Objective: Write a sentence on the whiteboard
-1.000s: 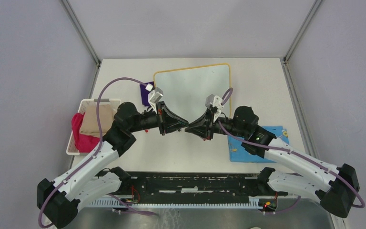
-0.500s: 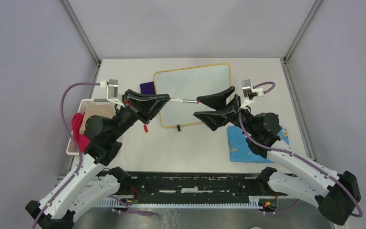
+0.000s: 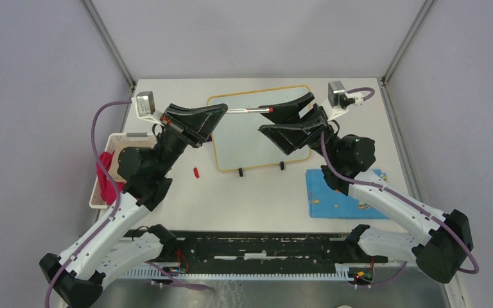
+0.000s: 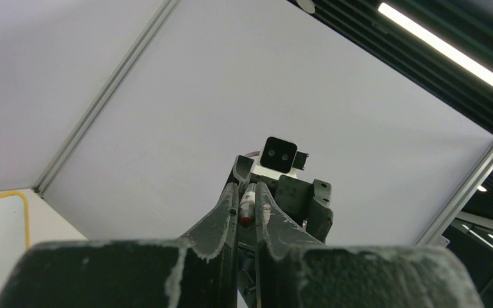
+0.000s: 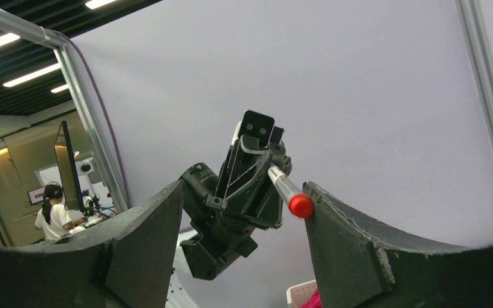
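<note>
The left gripper (image 3: 220,112) clamps a marker (image 3: 247,110), raised near the whiteboard (image 3: 250,138). The right gripper (image 3: 268,120) stands wide, with the marker's red end between its fingers.

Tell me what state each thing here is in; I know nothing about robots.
left fingers: shut on the marker.
right fingers: open, the marker's red end between them.
marker: held in the air over the whiteboard.
whiteboard: no writing visible.
small red piece: lying loose on the table.
basket: holding pink cloth.
blue cloth: spread flat on the table.
</note>
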`<control>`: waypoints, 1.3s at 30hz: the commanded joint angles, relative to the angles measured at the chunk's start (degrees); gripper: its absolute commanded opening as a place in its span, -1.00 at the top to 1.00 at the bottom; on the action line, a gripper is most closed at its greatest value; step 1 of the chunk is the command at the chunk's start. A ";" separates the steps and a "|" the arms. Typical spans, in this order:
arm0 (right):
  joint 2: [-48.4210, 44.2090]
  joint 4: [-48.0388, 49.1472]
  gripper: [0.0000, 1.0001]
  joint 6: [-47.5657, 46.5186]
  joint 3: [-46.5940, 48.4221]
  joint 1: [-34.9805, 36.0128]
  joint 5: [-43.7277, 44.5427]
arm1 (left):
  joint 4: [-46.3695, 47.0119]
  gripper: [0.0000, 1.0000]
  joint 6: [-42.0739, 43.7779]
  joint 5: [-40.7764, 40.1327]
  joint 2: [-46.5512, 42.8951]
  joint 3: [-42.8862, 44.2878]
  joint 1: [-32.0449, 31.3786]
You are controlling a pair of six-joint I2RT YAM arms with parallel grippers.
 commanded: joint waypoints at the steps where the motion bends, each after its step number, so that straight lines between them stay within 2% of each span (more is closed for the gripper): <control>1: 2.09 -0.14 -0.43 0.79 6.02 -0.10 0.64 | 5.58 0.96 -3.80 -3.08 1.37 3.23 0.01; 10: 3.67 -4.54 -0.41 -1.29 10.18 -0.08 0.63 | 6.30 0.96 -4.76 -2.65 4.00 6.24 0.02; 14: 1.97 -6.97 -0.27 -3.14 8.98 -0.08 1.71 | 3.32 0.97 -4.80 -1.75 3.97 6.84 0.02; 16: 0.39 -12.00 -0.22 -5.09 9.40 -0.08 3.03 | 2.41 0.96 -4.99 -1.60 3.73 6.65 0.02; 19: 0.76 -19.55 -0.22 -6.91 13.05 -0.55 0.55 | 1.10 0.96 -5.36 -1.35 3.63 6.75 0.02; 28: 3.79 -13.12 -0.22 4.02 14.06 -3.86 -6.91 | -2.10 0.96 -6.07 0.32 3.75 7.83 0.02; 31: 4.92 -11.19 -0.15 6.49 14.30 -4.30 -7.83 | -3.28 0.96 -5.52 -0.11 3.40 7.83 0.01; 35: 5.48 -10.27 0.01 7.16 14.66 -4.44 -8.03 | -4.41 0.96 -4.92 -0.03 3.61 8.37 0.02; 39: 5.90 -11.19 0.03 6.54 15.84 -4.61 -8.30 | -5.81 0.96 -4.44 0.46 4.09 9.25 0.02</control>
